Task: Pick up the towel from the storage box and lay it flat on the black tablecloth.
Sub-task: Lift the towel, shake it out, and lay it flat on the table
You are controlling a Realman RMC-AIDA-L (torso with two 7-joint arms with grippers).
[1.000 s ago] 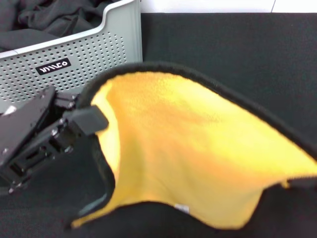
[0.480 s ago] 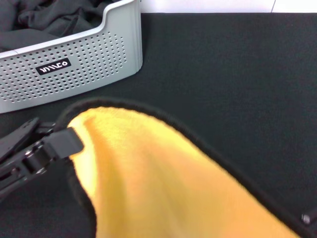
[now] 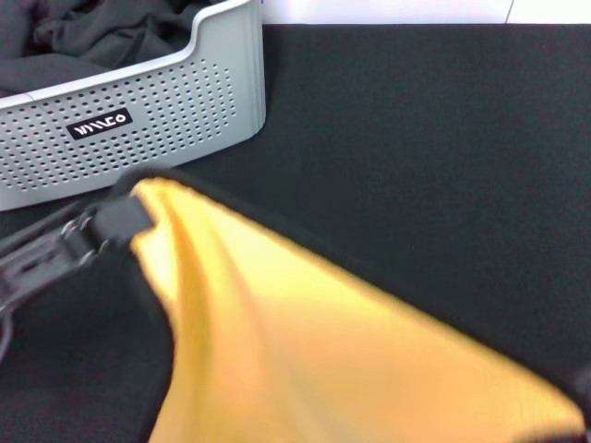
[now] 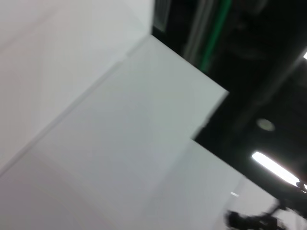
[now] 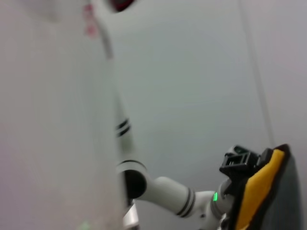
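I count one towel [image 3: 305, 351], yellow side up, stretched in the air above the one black tablecloth [image 3: 416, 138]. My left gripper [image 3: 125, 220] pinches its near-left corner. The right gripper's state I cannot tell. One storage box [image 3: 138, 120] sits behind, holding dark clothing [image 3: 83, 37].

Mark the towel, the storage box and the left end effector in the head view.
towel [image 3: 305, 341]: head view, middle of the yellow face.
storage box [image 3: 175, 120]: head view, perforated grey side wall, right of the logo label.
left end effector [image 3: 125, 220]: head view, black fingertip clamped on the towel's corner.
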